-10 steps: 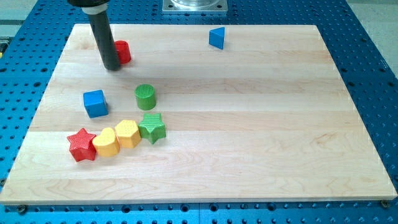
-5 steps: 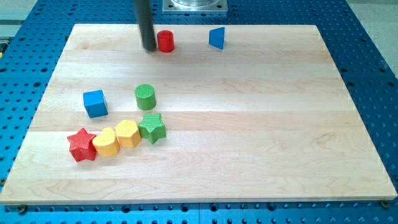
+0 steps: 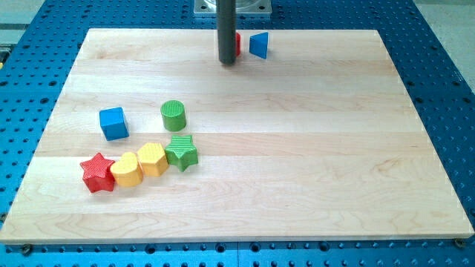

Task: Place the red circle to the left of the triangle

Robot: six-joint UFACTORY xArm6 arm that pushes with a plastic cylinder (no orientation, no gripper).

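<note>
The red circle [image 3: 237,44] sits near the view's top, mostly hidden behind my rod; only a thin red sliver shows. It lies just left of the blue triangle [image 3: 259,45], with a small gap between them. My tip [image 3: 227,61] rests on the board against the red circle's left side.
A green circle [image 3: 173,116] and a blue cube [image 3: 113,123] sit at the middle left. Below them a red star [image 3: 97,173], a yellow heart [image 3: 126,170], a yellow hexagon [image 3: 152,159] and a green star [image 3: 182,152] form a row. The wooden board [image 3: 297,148] lies on a blue perforated table.
My tip has moved right along the board's top edge, pushing the red circle from the upper left to just left of the blue triangle. The other blocks have not moved.
</note>
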